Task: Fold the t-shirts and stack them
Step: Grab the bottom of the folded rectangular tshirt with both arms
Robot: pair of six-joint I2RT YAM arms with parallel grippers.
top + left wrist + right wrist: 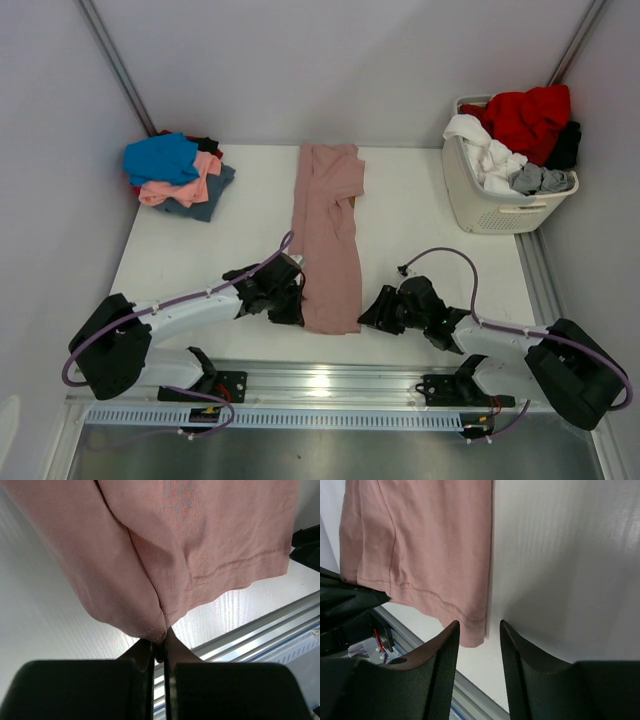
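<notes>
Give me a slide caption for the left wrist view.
Left gripper shut on the hem corner of a dusty-pink cloth t-shirt on the white table.

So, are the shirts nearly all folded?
Not yet. A blue, salmon and slate cloth stack sits far left. The long dusty-pink t-shirt is mid-fold: left gripper pinches its near corner, right gripper open beside it. Red, white and grey clothes wait in the white slatted plastic basket.

The long t-shirt [328,235] lies in the middle of the worktop [420,225], with a pile of t-shirts [178,172] behind it to the left and a laundry basket [495,208] behind it to the right.
</notes>
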